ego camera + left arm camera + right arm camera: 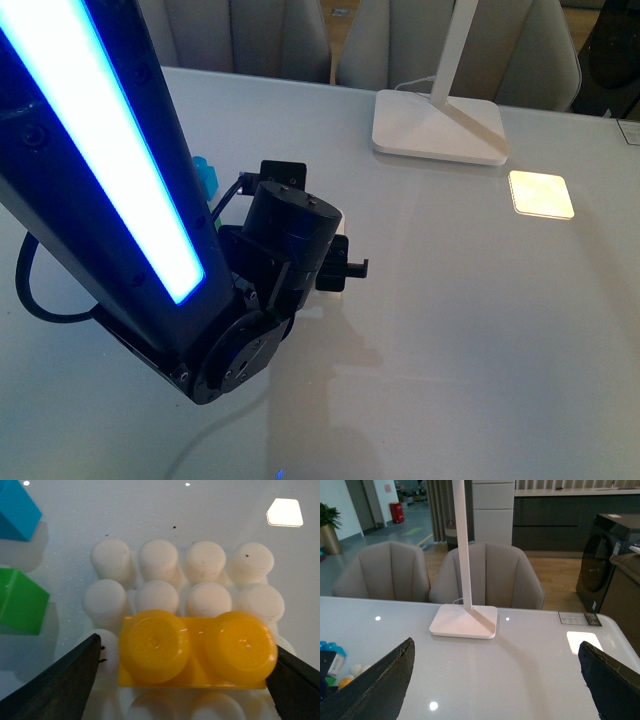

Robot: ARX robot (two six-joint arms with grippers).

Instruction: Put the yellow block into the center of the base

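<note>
In the left wrist view the yellow block (195, 650), two round studs up, sits on the white studded base (182, 577), across its two middle columns in the third stud row from the far edge. My left gripper (187, 680) is open, one dark finger on each side of the block with small gaps. In the front view the left arm (280, 260) hides block and base. My right gripper (495, 685) is open and empty above bare table, far from the base; the yellow block shows small at the edge of the right wrist view (342, 682).
A blue brick (17, 510) and a green brick (20, 602) lie beside the base; the blue one shows in the front view (204, 175). A white lamp stands at the table's far side (435, 125), also in the right wrist view (465, 620). Chairs stand behind the table.
</note>
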